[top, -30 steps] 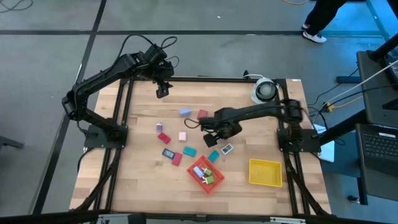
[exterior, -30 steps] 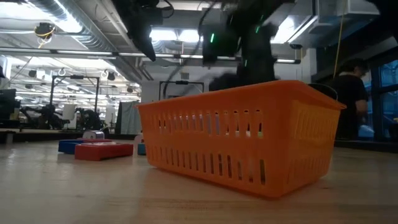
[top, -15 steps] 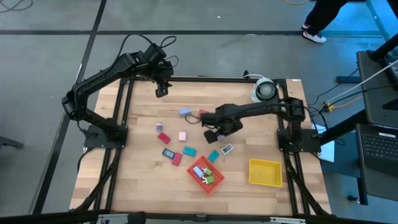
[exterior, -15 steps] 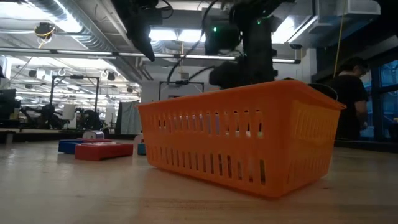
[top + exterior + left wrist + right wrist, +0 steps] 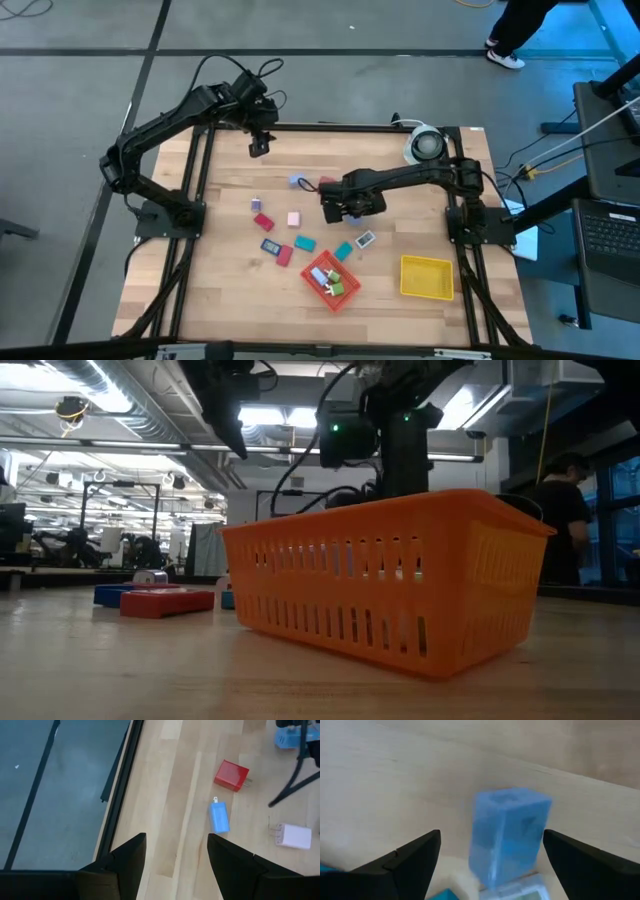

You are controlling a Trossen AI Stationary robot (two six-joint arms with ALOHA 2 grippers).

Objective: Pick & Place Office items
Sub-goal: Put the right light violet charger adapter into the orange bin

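Small office items lie scattered mid-table: a light-blue one, red ones, a pink one, teal ones. My right gripper hangs low among them, open. In its wrist view a light-blue block stands on the wood between the open fingers, apart from both. My left gripper waits open near the far-left corner, above the table; its wrist view shows a red block and a blue one lying ahead.
An orange-red tray with several pieces in it sits near the front edge and fills the low view. A yellow tray lies to its right. A white roll sits at the far-right corner. A person stands beyond the table.
My right gripper has moved a short way toward the table's far edge and left, away from the teal pieces and toward the red and light-blue ones, and it has turned as it went. The pieces on the table lie where they were.
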